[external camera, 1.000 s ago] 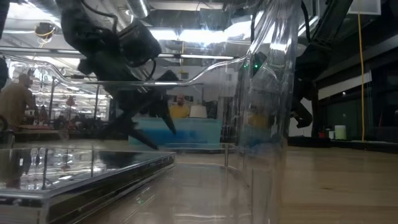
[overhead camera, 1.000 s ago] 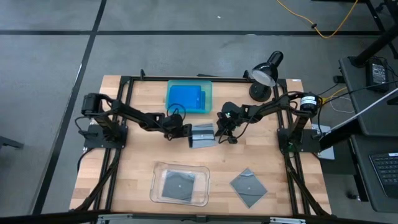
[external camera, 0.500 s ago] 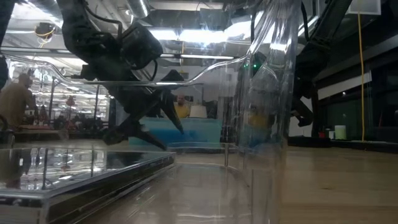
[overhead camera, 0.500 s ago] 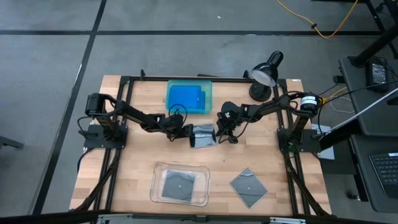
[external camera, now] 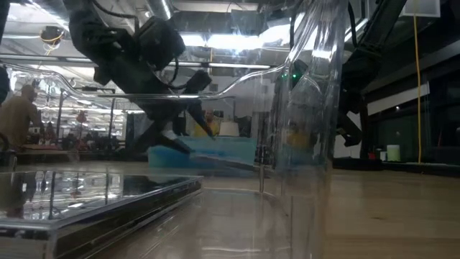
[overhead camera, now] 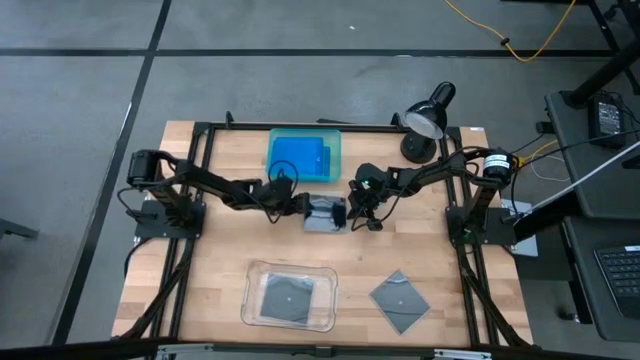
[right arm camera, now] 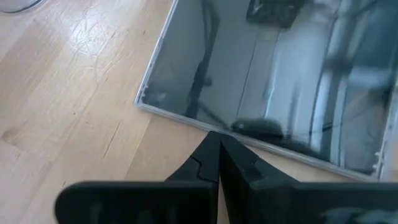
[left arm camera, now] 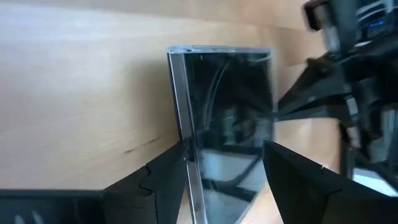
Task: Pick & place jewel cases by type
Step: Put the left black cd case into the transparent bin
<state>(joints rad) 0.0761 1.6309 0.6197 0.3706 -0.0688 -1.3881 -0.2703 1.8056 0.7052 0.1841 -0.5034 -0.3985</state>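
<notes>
While clamped by the left end effector [left arm camera: 225, 171] — grey jewel case [overhead camera: 325, 214], probably tilted, right end effector [right arm camera: 217, 163] pinched together at its edge.

Left arm: your arm reaches from its base toward the bench's middle.
Left claw [overhead camera: 303, 209]: your fingers [left arm camera: 155, 180] are clamped on a dark grey case's edge.
Right arm: yours extends inward from the opposite side.
Right claw [overhead camera: 358, 215]: fingertips [right arm camera: 214, 155] pressed together.
</notes>
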